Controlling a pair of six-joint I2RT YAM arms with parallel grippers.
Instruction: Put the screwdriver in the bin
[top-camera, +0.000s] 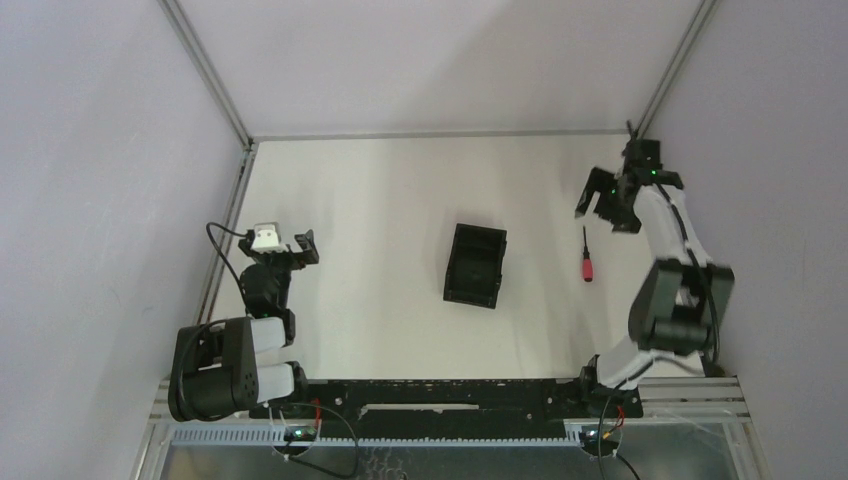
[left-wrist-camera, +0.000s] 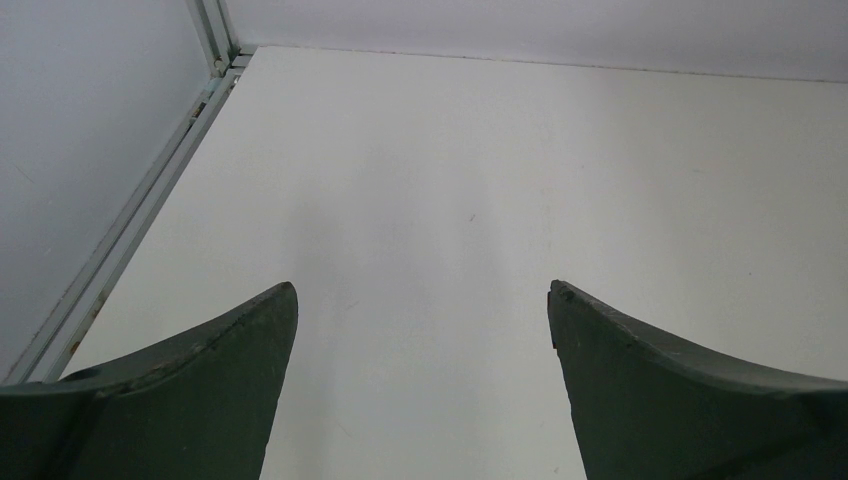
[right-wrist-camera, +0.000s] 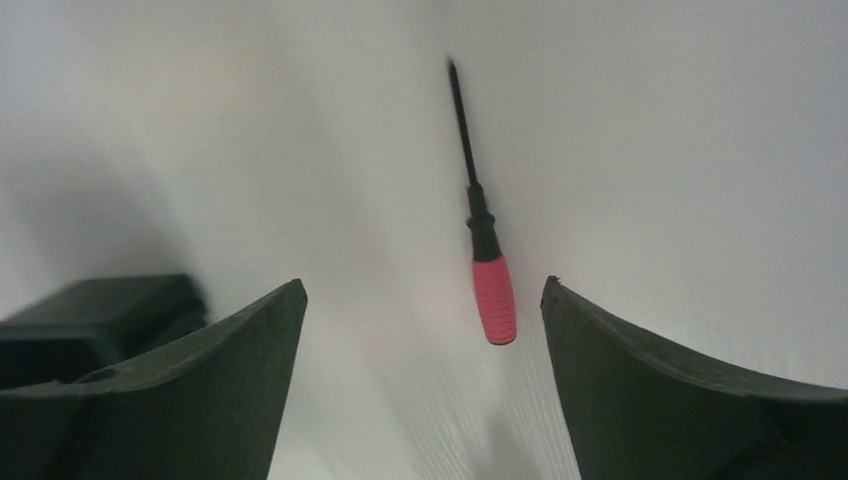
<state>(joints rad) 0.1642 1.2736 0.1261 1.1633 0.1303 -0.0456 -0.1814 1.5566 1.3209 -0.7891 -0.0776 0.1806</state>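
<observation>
The screwdriver (top-camera: 587, 262) lies flat on the table (top-camera: 380, 190), well apart from the bin (top-camera: 472, 297) on the side of the right arm. Its red handle points toward the arm bases and its thin shaft points away. The bin stands open-topped in mid-table with nothing inside.

The right gripper (top-camera: 606, 216) hovers a little farther from the bin than the screwdriver does, and beyond the tool's tip. Its jaws are spread wide and hold nothing. In its wrist view the screwdriver (right-wrist-camera: 481, 232) shows ahead between the fingers, nearer one finger than the other, with the bin (right-wrist-camera: 90, 310) off to the side. The left gripper (top-camera: 300, 250) waits on the opposite side of the bin, equally wide open and empty.

The pick looks like the risky part. The tool is low and slim (the shaft especially), so:

- Closing off-centre would probably let one finger reach it first and roll or skid it away.
- Coming down too hard could jam the tips against the table.
- A pinch near the handle's end might let the tool swing and slip out on the way.
- A dangling shaft could catch the bin's rim and shove the bin.
</observation>
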